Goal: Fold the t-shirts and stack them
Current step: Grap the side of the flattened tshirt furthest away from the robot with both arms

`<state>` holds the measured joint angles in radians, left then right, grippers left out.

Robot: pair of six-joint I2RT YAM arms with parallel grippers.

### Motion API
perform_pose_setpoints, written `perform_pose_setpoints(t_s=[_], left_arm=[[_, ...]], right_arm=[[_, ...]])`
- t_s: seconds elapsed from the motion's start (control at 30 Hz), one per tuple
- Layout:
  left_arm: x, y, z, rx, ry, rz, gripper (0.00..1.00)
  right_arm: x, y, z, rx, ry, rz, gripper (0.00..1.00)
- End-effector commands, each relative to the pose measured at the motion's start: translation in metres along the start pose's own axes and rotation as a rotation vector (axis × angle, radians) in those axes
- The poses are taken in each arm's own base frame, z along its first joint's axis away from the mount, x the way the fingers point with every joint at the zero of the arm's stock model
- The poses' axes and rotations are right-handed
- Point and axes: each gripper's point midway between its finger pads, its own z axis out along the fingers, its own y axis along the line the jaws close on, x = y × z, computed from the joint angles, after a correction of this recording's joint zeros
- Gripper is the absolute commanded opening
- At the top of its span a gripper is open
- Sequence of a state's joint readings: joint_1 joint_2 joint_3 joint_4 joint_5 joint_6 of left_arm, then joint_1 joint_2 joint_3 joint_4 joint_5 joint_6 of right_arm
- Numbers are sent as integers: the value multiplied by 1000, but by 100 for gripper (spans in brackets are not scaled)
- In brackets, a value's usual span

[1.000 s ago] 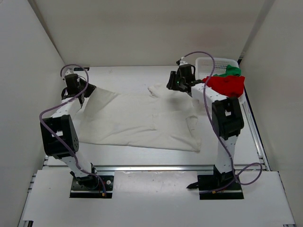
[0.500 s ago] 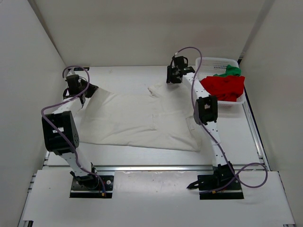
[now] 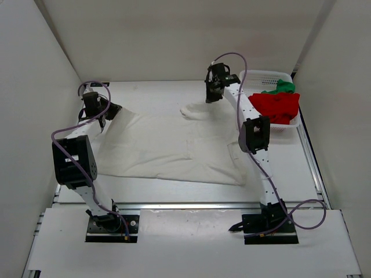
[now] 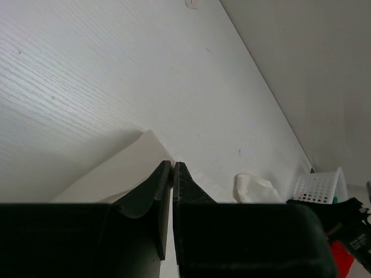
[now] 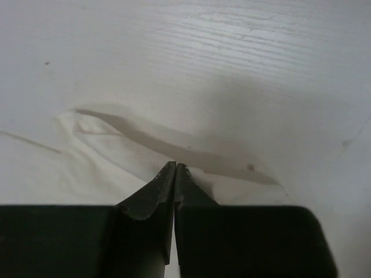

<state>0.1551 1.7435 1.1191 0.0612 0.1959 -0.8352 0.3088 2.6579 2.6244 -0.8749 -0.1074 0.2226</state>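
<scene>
The cream-white t-shirt [image 3: 168, 145] lies spread across the table. Its far left corner is drawn up to my left gripper [image 3: 109, 111], which is shut on that corner; in the left wrist view the jaws [image 4: 173, 164] stand nearly together over the pale cloth [image 4: 116, 174]. My right gripper [image 3: 210, 97] hangs at the shirt's far right corner [image 3: 191, 111]. Its jaws [image 5: 175, 165] are pressed together just above the cloth's edge [image 5: 87, 168], with nothing seen between them. The red t-shirt [image 3: 275, 106] and the green t-shirt [image 3: 284, 87] sit in the basket.
The white mesh basket [image 3: 258, 76] stands at the far right, close beside the right arm. White walls close the table in on the left, back and right. A metal rail [image 3: 191, 205] runs along the near edge.
My right arm has stretched out toward the far side. Its gripper has shut, and the shirt's far right corner has puffed up into a curled fold. The left gripper has held still.
</scene>
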Motion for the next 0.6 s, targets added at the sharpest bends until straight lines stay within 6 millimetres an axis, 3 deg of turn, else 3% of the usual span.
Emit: perform_pose_setpoints(t_s=[0.0,0.1,0.17,0.2,0.3,0.37,0.4,0.47,0.57], left_arm=[[-7,-19,-13,63,-25,0,0],[-2,-19,-16,70,-20,-5,0],[-2,-14,-17,62,-24,-5,0],[-2,-15,-17,67,-26,-11,0],[-5,-12,-20,71,-31,-23,0],[-3,-12,-21,73,-25,-18,0],[-5,-10,-22,68,-30,-28,0],[-3,-8,-22,72,-22,-34,0],[-5,-9,-23,74,-32,-38,0]], right_arm=[[-31,32,-73,-49,-70,-58,0],[-10,51,-95,-22,-15,-108,0],[17,56,-96,24,55,-138,0],[20,65,-105,34,51,-156,1],[66,64,-106,120,136,-219,14],[81,64,-111,138,130,-239,25],[83,63,-119,129,102,-237,32],[83,61,-131,106,76,-222,37],[69,49,-140,94,-4,-182,36]])
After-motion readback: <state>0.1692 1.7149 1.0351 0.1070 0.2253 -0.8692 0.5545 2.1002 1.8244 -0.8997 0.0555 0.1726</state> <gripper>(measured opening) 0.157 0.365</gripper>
